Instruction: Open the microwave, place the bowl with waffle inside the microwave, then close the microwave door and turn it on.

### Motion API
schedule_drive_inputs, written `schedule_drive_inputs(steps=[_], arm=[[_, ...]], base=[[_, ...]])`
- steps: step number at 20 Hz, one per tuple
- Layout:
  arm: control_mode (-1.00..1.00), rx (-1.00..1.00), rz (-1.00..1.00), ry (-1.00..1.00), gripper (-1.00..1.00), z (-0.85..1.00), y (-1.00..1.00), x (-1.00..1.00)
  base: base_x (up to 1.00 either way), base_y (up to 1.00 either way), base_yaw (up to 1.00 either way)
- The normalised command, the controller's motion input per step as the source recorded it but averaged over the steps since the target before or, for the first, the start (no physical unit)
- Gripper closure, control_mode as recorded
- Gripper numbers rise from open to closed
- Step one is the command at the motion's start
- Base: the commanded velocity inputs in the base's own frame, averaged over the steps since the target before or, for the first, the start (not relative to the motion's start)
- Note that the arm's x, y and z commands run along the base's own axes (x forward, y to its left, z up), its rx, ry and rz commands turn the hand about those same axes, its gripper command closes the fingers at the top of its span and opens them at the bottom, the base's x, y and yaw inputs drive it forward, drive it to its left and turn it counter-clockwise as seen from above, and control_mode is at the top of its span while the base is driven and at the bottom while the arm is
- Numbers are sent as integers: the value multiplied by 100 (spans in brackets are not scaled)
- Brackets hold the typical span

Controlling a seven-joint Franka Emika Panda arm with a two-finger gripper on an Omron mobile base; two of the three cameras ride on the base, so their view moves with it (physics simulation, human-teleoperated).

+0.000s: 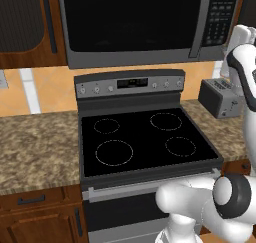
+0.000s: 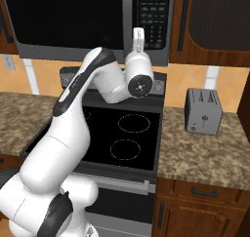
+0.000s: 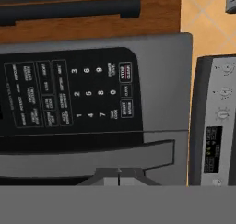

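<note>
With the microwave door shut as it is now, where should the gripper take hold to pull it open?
Probably the vertical grey bar handle along the right edge of the microwave door, beside the button panel. It runs up and down, so jaws spread sideways, coming straight from the front, would straddle it. The gripper is shut now.

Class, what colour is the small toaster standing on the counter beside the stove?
The small box-shaped toaster is silver-grey, clearest in the right base view.

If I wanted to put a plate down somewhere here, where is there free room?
The granite counter left of the stove lies bare up to the wall. Right of the stove, the counter patch in front of the silver toaster is free. The stove's black glass top carries nothing. It is tight by the microwave, where the arm's gripper reaches.
</note>
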Motion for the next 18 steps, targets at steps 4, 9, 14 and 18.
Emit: schedule_drive_inputs(steps=[4, 9, 14, 18], arm=[[-100, 5, 0, 0, 100, -3, -20, 50], [-100, 3, 0, 0, 100, -6, -13, 45], [-100, 3, 0, -2, 100, -1, 0, 42], [-100, 3, 0, 0, 100, -8, -8, 48]], base=[[0, 0, 0], [0, 0, 0], [0, 0, 0], [0, 0, 0]])
